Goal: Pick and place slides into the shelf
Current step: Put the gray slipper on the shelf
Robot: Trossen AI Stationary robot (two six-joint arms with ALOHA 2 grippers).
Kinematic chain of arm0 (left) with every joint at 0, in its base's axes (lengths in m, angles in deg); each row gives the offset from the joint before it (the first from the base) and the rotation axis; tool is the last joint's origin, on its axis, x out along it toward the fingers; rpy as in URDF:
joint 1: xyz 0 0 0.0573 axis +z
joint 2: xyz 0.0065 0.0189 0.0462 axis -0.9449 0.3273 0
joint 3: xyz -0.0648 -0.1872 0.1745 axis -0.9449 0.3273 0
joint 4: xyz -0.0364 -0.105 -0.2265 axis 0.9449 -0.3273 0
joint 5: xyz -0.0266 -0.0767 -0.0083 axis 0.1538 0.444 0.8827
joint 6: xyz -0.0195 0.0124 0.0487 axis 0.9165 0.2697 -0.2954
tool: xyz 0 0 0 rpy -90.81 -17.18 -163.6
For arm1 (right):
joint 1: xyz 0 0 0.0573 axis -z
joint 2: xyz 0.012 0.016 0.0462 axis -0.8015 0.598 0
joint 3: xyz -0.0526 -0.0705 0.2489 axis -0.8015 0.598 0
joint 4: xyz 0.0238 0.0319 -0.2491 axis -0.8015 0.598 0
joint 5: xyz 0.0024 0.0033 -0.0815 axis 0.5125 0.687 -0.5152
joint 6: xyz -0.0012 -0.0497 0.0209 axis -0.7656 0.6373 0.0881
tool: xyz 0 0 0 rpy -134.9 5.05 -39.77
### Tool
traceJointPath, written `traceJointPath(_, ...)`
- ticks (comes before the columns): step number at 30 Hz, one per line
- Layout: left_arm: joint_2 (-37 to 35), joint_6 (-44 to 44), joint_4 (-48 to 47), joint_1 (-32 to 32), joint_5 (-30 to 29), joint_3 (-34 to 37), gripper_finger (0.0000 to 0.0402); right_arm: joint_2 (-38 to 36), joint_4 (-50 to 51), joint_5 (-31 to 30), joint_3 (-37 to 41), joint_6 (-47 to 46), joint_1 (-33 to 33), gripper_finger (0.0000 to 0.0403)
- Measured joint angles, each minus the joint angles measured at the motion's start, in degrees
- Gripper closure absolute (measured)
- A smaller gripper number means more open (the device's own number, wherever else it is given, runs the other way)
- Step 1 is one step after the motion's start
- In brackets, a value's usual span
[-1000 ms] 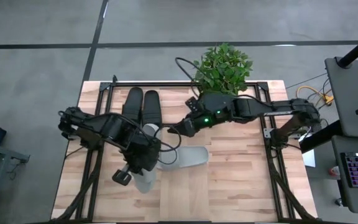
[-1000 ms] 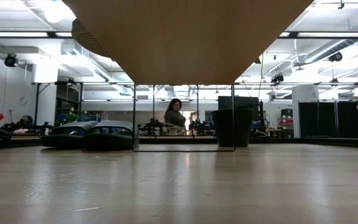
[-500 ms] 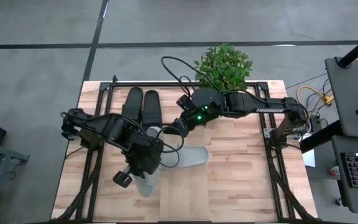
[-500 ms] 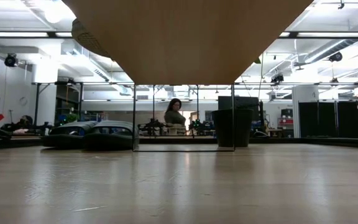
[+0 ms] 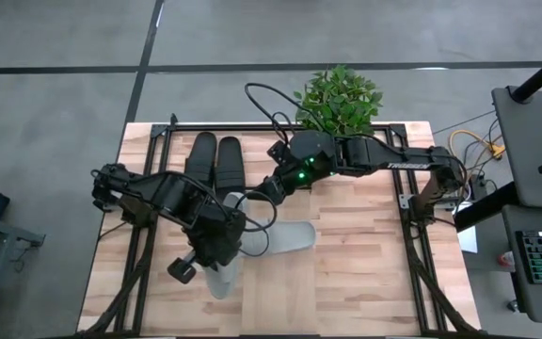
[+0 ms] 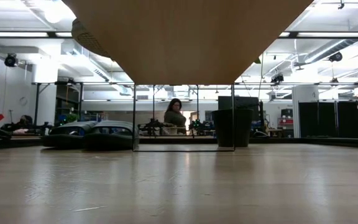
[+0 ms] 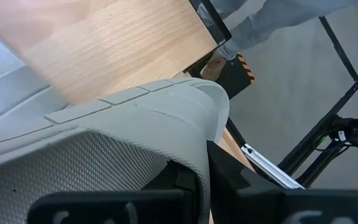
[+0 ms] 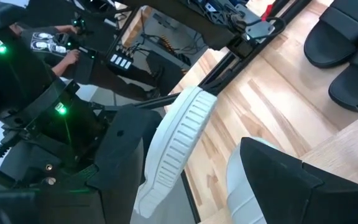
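Gripping a pale grey slide (image 5: 222, 278) with the left gripper (image 5: 216, 252), fingers clamped together on its wide strap, a little way out from the near ends of the black pair (image 5: 215, 160) and towards the table's front. Holding that slide tipped up on its edge, ribbed sole showing in the right wrist view. Hovering the right gripper (image 5: 257, 195) just beside the black pair, on its right, fingers partly open with nothing between them. Leaving the second grey slide (image 5: 288, 237) lying flat, further to the right of the black pair and well apart from it. Keeping the held slide almost still near the shelf (image 8: 347, 146), the paler wood panel right of the black pair. Doing this well probably meaning: keeping the pinch firm on the strap, since a soft strap looks liable to flex and let the slide swing; levelling the sole before lowering; steering wide of the waiting right gripper, now close by; setting the slide down parallel to the black pair, leaving room for its mate; releasing only once the sole is resting fully.
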Motion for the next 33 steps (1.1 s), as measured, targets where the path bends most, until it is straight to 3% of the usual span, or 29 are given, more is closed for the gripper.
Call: traceJointPath(33,2.1,-7.7,0.0,0.2,-0.2,0.5,0.0401,4.3,-2.8,5.0,0.1,-4.5,-1.0,0.0144)
